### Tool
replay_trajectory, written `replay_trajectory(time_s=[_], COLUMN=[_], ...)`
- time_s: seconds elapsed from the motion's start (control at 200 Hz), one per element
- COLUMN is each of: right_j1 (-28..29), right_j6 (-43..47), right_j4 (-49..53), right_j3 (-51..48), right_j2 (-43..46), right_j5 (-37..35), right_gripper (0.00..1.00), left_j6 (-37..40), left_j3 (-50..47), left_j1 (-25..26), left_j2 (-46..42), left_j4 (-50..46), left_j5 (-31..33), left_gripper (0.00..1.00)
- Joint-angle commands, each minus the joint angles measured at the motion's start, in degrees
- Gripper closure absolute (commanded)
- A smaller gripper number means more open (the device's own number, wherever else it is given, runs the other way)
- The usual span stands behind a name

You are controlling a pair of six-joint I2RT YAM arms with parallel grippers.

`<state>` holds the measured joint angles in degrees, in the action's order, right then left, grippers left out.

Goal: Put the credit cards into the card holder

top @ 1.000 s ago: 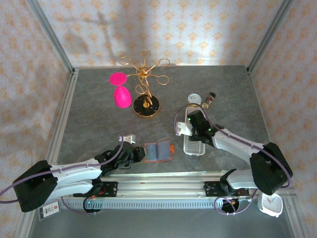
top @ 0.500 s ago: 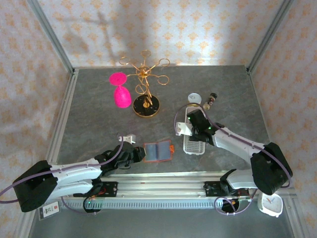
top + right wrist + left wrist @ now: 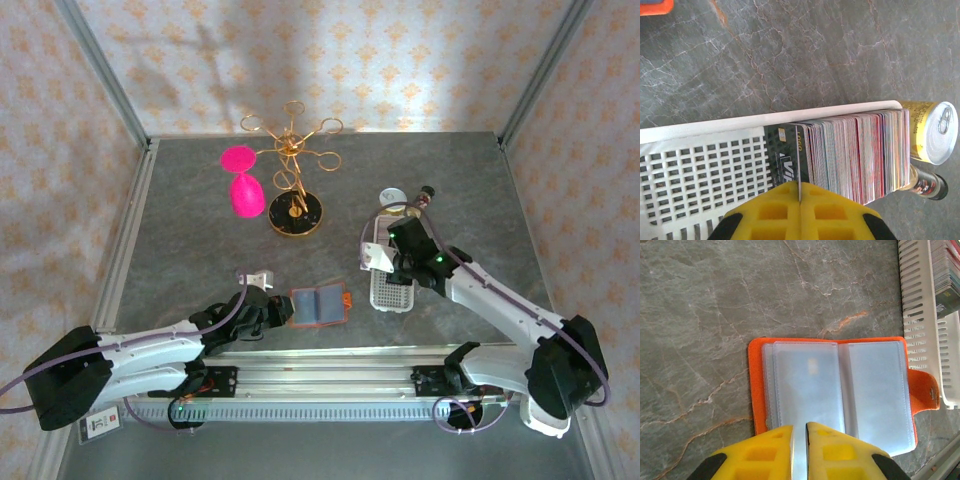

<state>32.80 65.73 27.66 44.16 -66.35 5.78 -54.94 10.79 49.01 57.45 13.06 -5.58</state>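
A: my right end effector point(image 3: 799, 194) pinches one of the credit cards point(image 3: 855, 155) in the tray point(image 3: 700, 165), desk mid-right; neighbours may drag out
B: left end effector point(image 3: 799, 436) hovers over the card holder point(image 3: 840, 385), desk front edge; could slip

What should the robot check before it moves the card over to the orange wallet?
1. Right gripper is shut on a card: ok.
2. It has pinched one card, not two: cannot tell, as the card is seen edge-on.
3. Card is lifted out of the white tray: not ok, it stands against the stack of cards.
4. Card holder lies open with its pockets facing up: ok.
5. Left gripper is pinching the card holder's near leaf to steady it: not ok, it only hovers over the holder.
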Motion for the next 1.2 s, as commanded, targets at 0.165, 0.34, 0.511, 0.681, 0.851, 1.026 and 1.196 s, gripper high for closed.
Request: replay_trajectory(time_s=[0.165,0.34,0.511,0.681,0.851,1.026,1.196], right_j1=[-0.4,-0.4,-0.4,-0.4,-0.3,1.6,6.4], right_j6=[-2.2,-10.9,-30.5,-53.8,-75.3,-92.0,-99.9], right_j4=[-0.5,0.2,-0.1,-4.1,-5.1,-11.5,-20.1], right_j3=[0.8,5.0,9.3,9.3,8.5,2.4,-4.2], right_j2=[-1.1,-0.1,0.5,2.6,3.6,3.9,6.3], right_j5=[-1.6,5.1,12.3,14.6,19.1,28.4,26.5], right_gripper=[1.0,1.0,1.0,1.0,1.0,1.0,1.0], left_j6=[1.2,1.5,1.2,0.3,-0.4,-1.5,-1.6], left_j3=[1.4,1.5,1.9,2.4,2.8,2.7,3.0], left_j1=[-0.3,-0.3,-0.3,-0.3,-0.2,-0.1,-0.1], left_j2=[0.0,-2.6,-5.6,-7.6,-8.5,-8.2,-5.9], left_j4=[-1.6,-3.6,-5.7,-6.6,-6.7,-6.3,-7.0], left_j5=[0.1,1.2,1.4,0.7,-0.6,-1.1,-1.5], left_gripper=[0.85,0.85,0.84,0.84,0.83,0.79,0.66])
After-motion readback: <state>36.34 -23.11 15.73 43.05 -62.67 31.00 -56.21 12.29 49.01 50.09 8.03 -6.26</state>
